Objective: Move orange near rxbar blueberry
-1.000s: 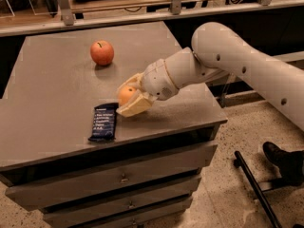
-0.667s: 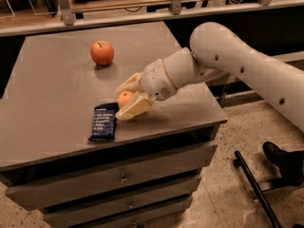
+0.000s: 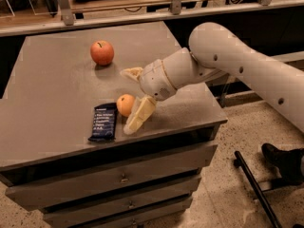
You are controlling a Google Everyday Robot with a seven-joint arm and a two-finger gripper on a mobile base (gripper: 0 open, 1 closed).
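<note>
My gripper (image 3: 135, 95) hangs wide open and holds nothing, and the small round matte orange (image 3: 125, 104) rests on the grey table (image 3: 47, 80) against my nearer finger, just beside the flat navy-wrapped rxbar blueberry (image 3: 103, 122)

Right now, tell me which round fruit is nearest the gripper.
The orange, the smaller fruit beside the blue bar, right next to the open gripper at the front of the table; the bigger red apple sits apart, farther back.
</note>
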